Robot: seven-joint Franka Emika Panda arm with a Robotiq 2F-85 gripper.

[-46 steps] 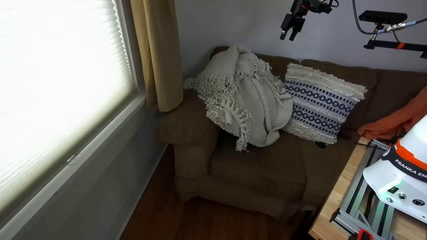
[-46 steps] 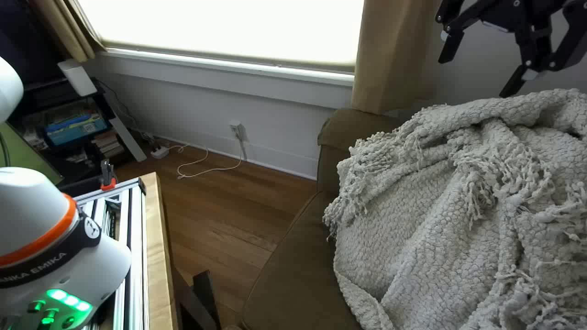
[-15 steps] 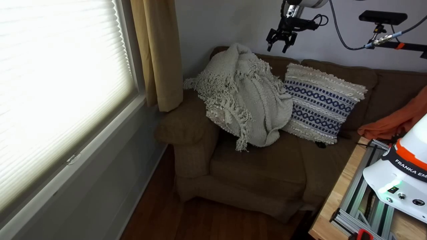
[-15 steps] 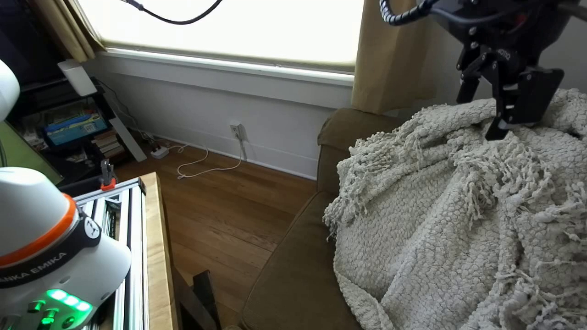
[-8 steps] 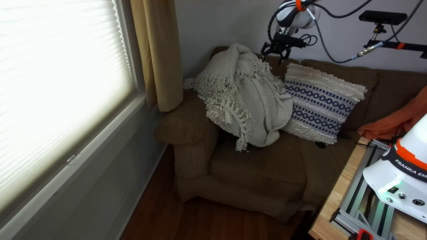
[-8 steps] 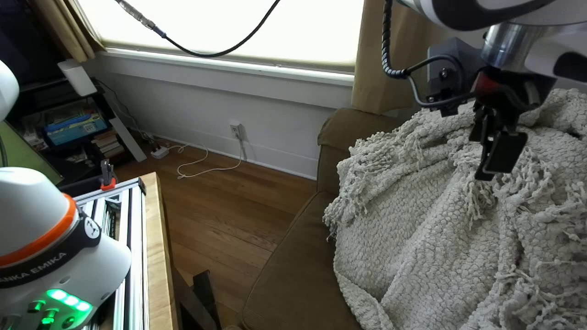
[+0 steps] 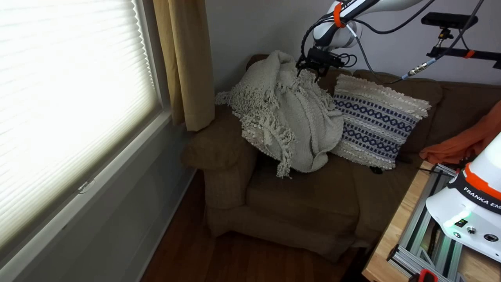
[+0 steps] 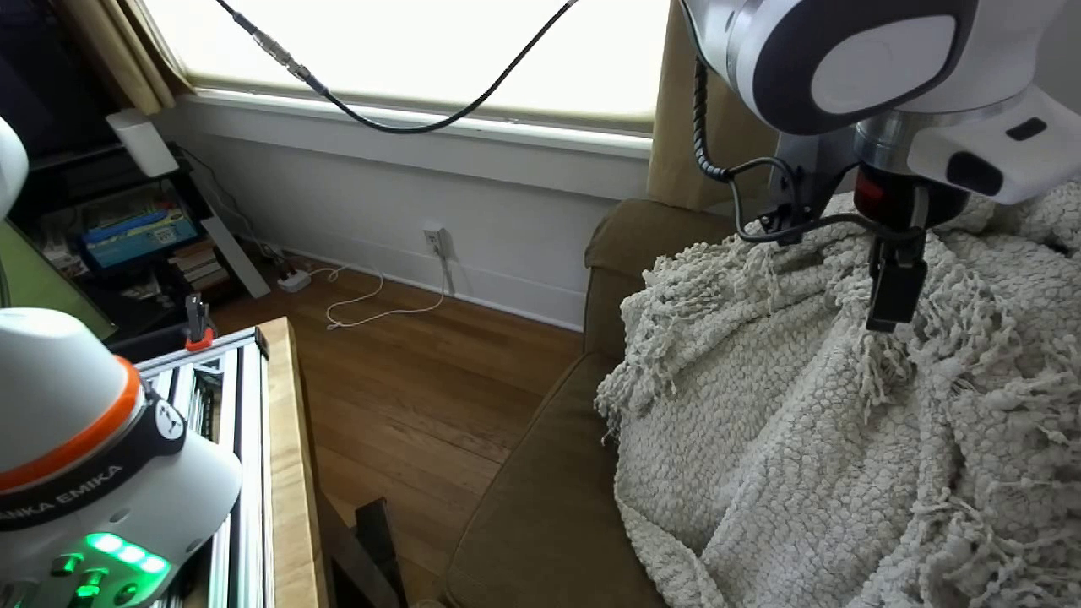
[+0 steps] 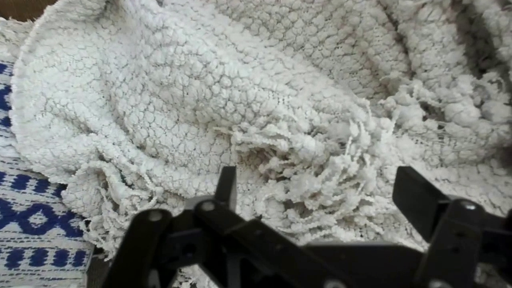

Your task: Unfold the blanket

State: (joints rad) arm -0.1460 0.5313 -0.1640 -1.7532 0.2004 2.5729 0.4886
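Black gripper hides part of the cream blanket.

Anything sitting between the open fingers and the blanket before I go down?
Nothing that I can see: in the wrist view the spread fingers face the blanket directly, with its fringe showing between them. Whether they touch it is unclear.

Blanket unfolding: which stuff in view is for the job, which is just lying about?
For the job:
cream blanket, bunched up
gripper, open over it

Just lying about:
blue-and-white pillow
orange cloth
small black item, unidentifiable
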